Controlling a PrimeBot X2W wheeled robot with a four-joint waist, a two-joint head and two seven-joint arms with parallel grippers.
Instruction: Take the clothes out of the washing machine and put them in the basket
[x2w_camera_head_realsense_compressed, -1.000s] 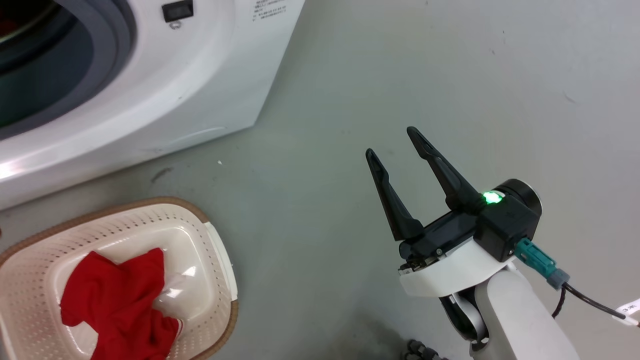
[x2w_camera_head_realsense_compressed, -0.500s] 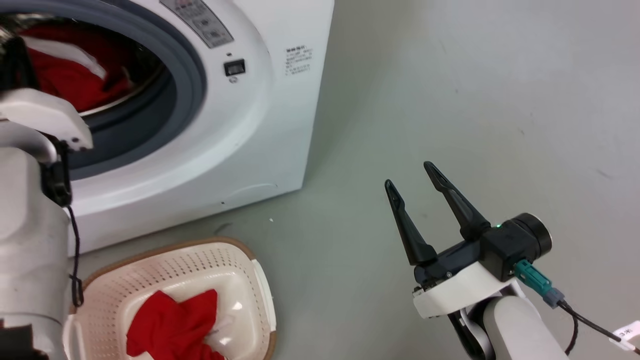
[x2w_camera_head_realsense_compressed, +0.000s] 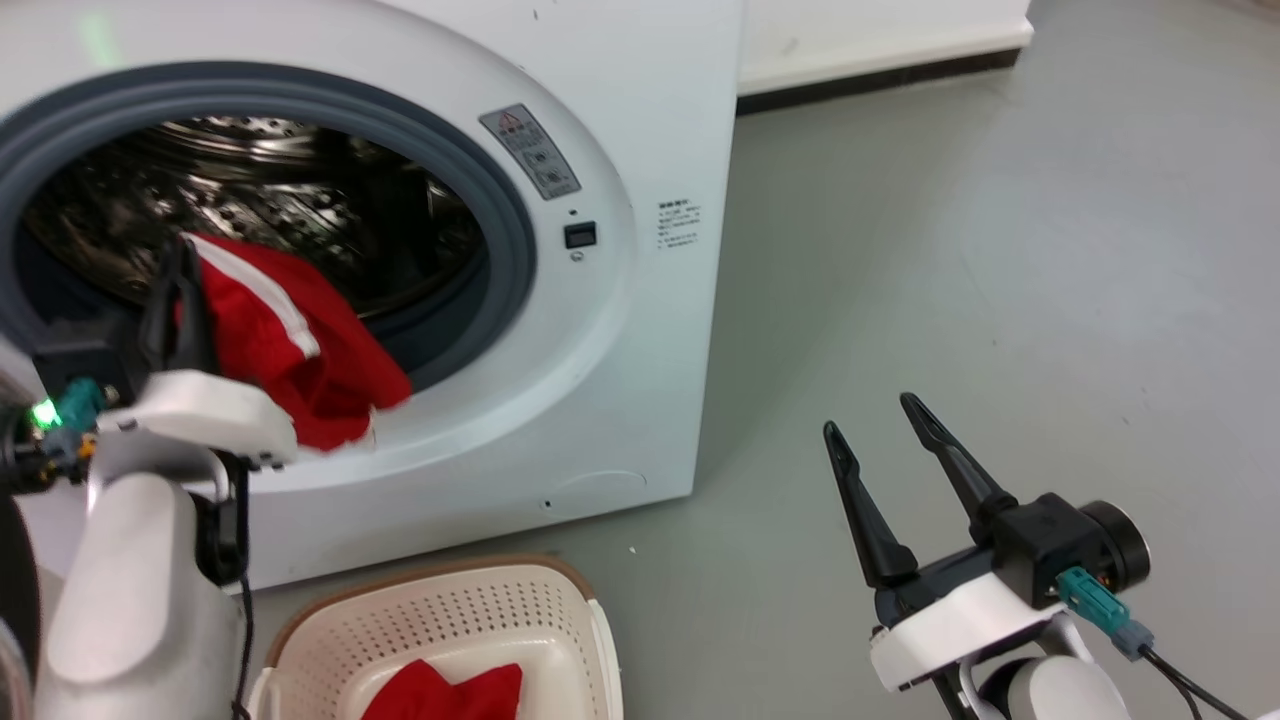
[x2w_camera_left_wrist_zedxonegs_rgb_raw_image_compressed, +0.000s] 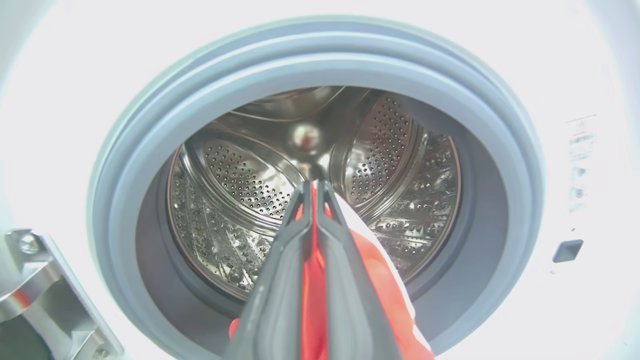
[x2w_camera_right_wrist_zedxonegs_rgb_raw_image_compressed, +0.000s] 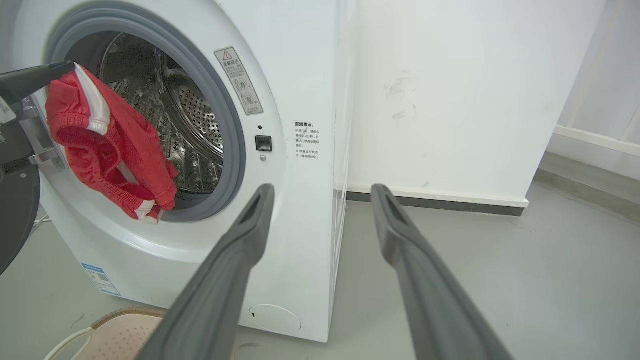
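Observation:
The white washing machine (x2w_camera_head_realsense_compressed: 620, 330) stands open, and its steel drum (x2w_camera_left_wrist_zedxonegs_rgb_raw_image_compressed: 240, 175) shows behind the grey seal (x2w_camera_head_realsense_compressed: 510, 230). My left gripper (x2w_camera_head_realsense_compressed: 180, 250) is shut on a red garment with white stripes (x2w_camera_head_realsense_compressed: 300, 350) that hangs over the seal's lower lip. The left wrist view has red fabric (x2w_camera_left_wrist_zedxonegs_rgb_raw_image_compressed: 314, 280) pinched between the closed left gripper (x2w_camera_left_wrist_zedxonegs_rgb_raw_image_compressed: 314, 186). The garment (x2w_camera_right_wrist_zedxonegs_rgb_raw_image_compressed: 115, 150) droops in front of the opening. My right gripper (x2w_camera_head_realsense_compressed: 872, 415) (x2w_camera_right_wrist_zedxonegs_rgb_raw_image_compressed: 322, 189) hovers open and holds nothing above the floor, right of the machine. The cream basket (x2w_camera_head_realsense_compressed: 430, 585) sits below the door opening with red clothes (x2w_camera_head_realsense_compressed: 450, 695) inside.
Grey floor (x2w_camera_head_realsense_compressed: 950, 250) spreads to the right of the machine. A white wall with a dark skirting strip (x2w_camera_head_realsense_compressed: 880, 70) runs behind. The door's metal hinge (x2w_camera_left_wrist_zedxonegs_rgb_raw_image_compressed: 30, 280) is at the opening's left, and the dark door (x2w_camera_right_wrist_zedxonegs_rgb_raw_image_compressed: 15, 210) swings out there. A basket corner (x2w_camera_right_wrist_zedxonegs_rgb_raw_image_compressed: 120, 330) lies by the machine's foot.
The head camera has tilted up, so machine and basket sit lower in the picture. My left arm now holds a red garment at the seal's mouth. The right gripper stays open.

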